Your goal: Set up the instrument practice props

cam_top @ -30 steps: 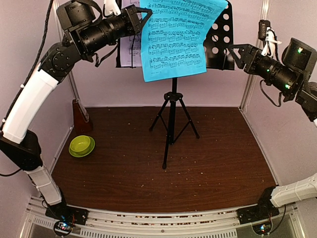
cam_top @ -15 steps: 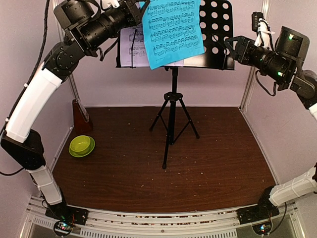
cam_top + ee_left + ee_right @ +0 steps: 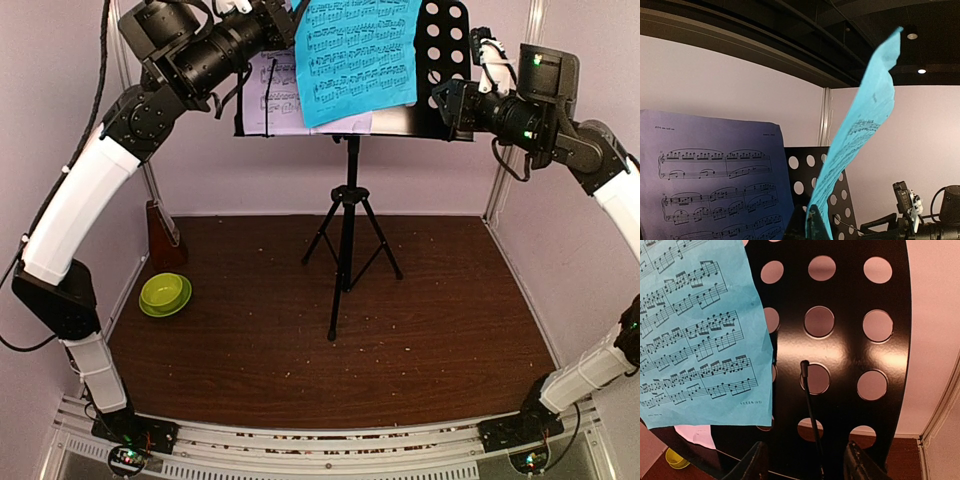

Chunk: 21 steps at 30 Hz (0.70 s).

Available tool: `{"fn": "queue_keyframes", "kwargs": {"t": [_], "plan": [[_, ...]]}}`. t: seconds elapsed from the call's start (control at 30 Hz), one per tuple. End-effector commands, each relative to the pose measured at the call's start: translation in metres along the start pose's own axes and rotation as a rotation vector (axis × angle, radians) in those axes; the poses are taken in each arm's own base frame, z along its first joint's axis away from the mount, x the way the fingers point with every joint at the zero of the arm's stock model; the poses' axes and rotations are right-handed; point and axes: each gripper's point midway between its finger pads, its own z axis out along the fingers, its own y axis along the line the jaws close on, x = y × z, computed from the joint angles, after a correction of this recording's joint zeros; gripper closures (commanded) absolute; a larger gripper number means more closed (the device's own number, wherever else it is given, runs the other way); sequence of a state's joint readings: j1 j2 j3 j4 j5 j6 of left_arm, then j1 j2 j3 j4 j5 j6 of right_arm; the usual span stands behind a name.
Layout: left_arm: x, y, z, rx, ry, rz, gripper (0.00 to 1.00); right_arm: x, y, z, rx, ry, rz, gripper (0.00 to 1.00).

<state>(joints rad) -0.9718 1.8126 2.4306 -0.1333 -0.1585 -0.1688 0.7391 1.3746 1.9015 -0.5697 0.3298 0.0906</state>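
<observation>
The black perforated music stand [image 3: 442,60] stands on its tripod [image 3: 345,240] at the back middle. A white sheet [image 3: 268,95] rests on its left half. My left gripper [image 3: 290,18] is shut on the top left corner of the cyan sheet [image 3: 358,55] and holds it in front of the stand; the sheet also shows in the left wrist view [image 3: 860,130] and right wrist view [image 3: 695,330]. My right gripper [image 3: 805,460] is open, close to the stand's right half [image 3: 840,340], around a thin black page-holder wire [image 3: 810,405]. The brown metronome [image 3: 163,235] stands at the left wall.
A lime-green bowl [image 3: 164,293] lies on the brown table [image 3: 400,330] at the left. Purple walls enclose the back and both sides. Crumbs are scattered over the table.
My left gripper has lifted the cyan sheet up and to the right over the stand. My right gripper has moved left, closer to the stand's right side.
</observation>
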Motion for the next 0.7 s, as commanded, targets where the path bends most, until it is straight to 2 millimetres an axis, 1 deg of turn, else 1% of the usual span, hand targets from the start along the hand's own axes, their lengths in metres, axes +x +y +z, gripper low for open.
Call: {"fn": "queue_keyframes", "kwargs": {"t": [0.0,0.13,0.37,0.57,0.67], "plan": [[-0.020,-0.003,0.000,0.028,-0.074,0.021,1.00,0.002,-0.013,-0.002,0.054,0.028,-0.039,0.48],[-0.019,-0.009,0.001,0.060,-0.078,0.028,1.00,0.008,-0.018,0.002,0.058,0.047,-0.048,0.49],[-0.017,-0.014,0.002,0.088,-0.083,0.026,1.00,0.014,-0.024,0.007,0.050,0.059,-0.020,0.58],[-0.015,-0.016,0.003,0.097,-0.078,0.024,1.00,0.012,-0.024,0.010,0.039,0.055,-0.001,0.67],[-0.015,-0.015,0.002,0.097,-0.078,0.027,1.00,0.010,-0.021,0.010,0.024,0.049,0.009,0.67]]}}
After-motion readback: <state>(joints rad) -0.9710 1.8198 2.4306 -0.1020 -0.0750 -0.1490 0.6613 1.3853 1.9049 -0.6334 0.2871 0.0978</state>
